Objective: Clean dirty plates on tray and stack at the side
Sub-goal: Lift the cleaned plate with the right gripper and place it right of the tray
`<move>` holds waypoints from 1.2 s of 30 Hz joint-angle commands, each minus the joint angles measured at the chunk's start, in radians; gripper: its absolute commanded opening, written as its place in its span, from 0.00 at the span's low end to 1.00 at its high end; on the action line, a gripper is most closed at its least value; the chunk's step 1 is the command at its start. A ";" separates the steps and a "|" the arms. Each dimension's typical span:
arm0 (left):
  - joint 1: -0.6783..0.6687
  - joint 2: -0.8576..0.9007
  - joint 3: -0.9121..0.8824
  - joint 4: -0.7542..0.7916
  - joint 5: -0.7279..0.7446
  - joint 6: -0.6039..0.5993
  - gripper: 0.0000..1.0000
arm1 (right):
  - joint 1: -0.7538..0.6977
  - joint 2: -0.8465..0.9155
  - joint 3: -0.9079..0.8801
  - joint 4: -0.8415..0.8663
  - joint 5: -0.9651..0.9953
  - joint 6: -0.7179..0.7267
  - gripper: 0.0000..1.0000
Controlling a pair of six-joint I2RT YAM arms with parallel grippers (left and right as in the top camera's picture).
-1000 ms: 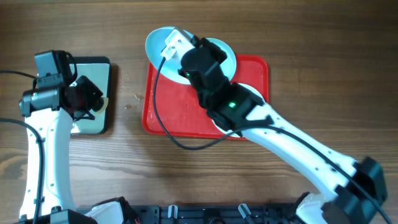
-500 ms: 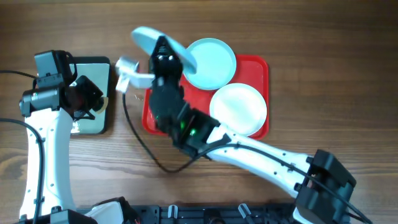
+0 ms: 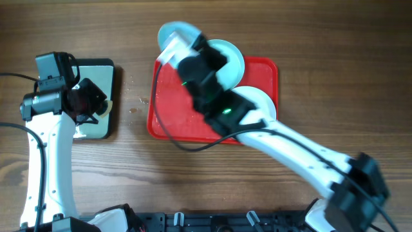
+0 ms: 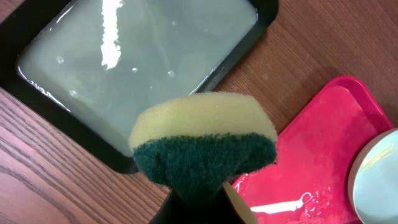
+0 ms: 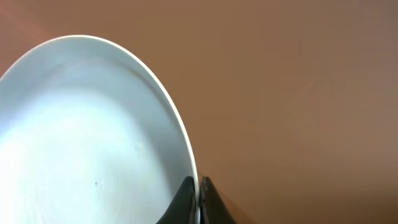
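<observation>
My right gripper is shut on the rim of a pale aqua plate and holds it tilted above the far left corner of the red tray. The right wrist view shows the jaws pinching that plate's edge. A second aqua plate and the white plate lie on the tray, partly hidden by my right arm. My left gripper is shut on a yellow-and-green sponge, held above the dark water tray's right edge.
A dark narrow tray with greenish water stands left of the red tray. The left wrist view also shows a wet corner of the red tray. Bare wooden table surrounds both trays.
My right arm swung the aqua plate out left past the tray's edge, then back to above the tray's far left corner. The left arm and sponge have not moved.
</observation>
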 commanded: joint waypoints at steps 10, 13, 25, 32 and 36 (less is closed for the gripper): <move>0.005 -0.004 0.012 0.003 0.004 0.016 0.04 | -0.994 -0.072 0.017 -0.562 -1.043 0.798 0.04; 0.005 -0.004 0.012 0.003 0.004 0.016 0.04 | -1.110 0.021 0.005 -0.561 -1.043 0.838 0.04; 0.005 -0.004 0.012 0.003 0.004 0.016 0.04 | -1.215 0.281 -0.006 -0.526 -1.046 0.789 0.05; 0.005 -0.004 0.012 0.003 0.004 0.016 0.04 | -1.212 0.246 -0.006 -0.542 -1.101 0.789 0.33; 0.005 -0.004 0.012 0.004 0.005 0.016 0.04 | -1.181 0.181 -0.006 -0.530 -1.429 0.754 0.46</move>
